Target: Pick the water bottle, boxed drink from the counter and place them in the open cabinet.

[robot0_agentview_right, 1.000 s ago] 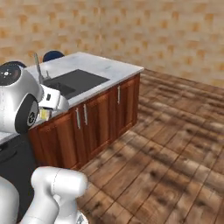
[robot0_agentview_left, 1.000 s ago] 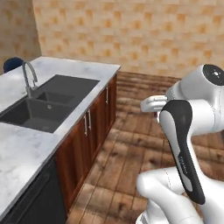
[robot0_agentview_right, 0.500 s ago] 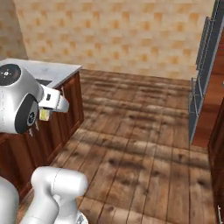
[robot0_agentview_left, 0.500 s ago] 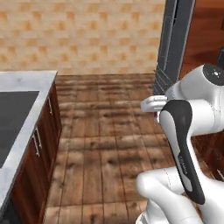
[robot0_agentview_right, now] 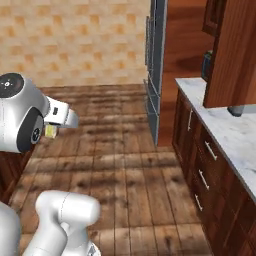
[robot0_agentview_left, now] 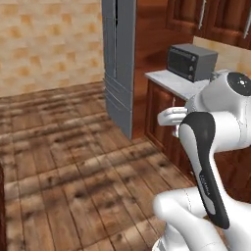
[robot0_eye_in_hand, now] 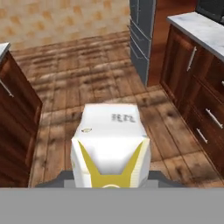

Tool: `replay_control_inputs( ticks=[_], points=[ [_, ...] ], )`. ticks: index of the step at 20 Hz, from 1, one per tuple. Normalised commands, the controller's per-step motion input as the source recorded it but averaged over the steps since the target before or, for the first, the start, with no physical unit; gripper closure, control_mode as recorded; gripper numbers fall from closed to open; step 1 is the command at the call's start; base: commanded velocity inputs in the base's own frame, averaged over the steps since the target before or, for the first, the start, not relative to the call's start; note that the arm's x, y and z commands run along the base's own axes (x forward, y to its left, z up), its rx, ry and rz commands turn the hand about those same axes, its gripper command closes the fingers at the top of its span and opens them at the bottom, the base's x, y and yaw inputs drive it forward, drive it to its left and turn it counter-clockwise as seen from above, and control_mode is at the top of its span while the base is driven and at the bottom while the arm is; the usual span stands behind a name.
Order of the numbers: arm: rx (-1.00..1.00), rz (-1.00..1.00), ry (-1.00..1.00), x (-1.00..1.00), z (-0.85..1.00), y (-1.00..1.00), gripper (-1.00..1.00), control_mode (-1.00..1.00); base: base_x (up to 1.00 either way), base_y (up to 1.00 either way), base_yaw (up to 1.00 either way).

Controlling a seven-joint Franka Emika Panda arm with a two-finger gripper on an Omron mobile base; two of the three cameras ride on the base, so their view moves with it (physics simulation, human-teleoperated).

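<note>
Gripper [robot0_agentview_right: 51, 131] clamped on the boxed drink [robot0_eye_in_hand: 111, 146], carried in the air over the wooden floor [robot0_agentview_right: 120, 165]. Carton seen top-down in hand view: white lid with small grey print, yellow V-shaped stripes on the near face; fingertips hidden behind it. In right base view just a pale yellow corner of the carton [robot0_agentview_right: 50, 131] poking out below the white hand, tucked close to the arm's big shoulder joint. In left base view hand partly hidden behind the arm, carton not discernible.

Around it: plank floor on all sides. Grey fridge [robot0_agentview_left: 119, 63] standing tall against the far side, next to dark reddish wood panelling. Marble countertop [robot0_agentview_right: 227, 131] over reddish base cabinets with bar handles [robot0_agentview_right: 210, 150], off to the right, well apart from the carton. Grey microwave [robot0_agentview_left: 191, 61] sitting on that countertop. Wall cabinets [robot0_agentview_left: 215, 19] above it, one door open. Tan tiled wall [robot0_agentview_right: 75, 42] at the back.
</note>
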Motion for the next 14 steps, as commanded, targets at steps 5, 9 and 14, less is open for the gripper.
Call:
replay_control_inputs(
  ticks=[5, 9, 14],
  points=[
    [0.00, 0.00, 0.00, 0.00, 0.00, 0.00, 1.00, 1.00, 0.00, 0.00, -0.60],
    [0.00, 0.00, 0.00, 0.00, 0.00, 0.00, 1.00, 1.00, -0.02, 0.00, -0.61],
    [0.00, 0.00, 0.00, 0.00, 0.00, 0.00, 1.00, 1.00, 0.00, 0.00, -0.63]
  ],
)
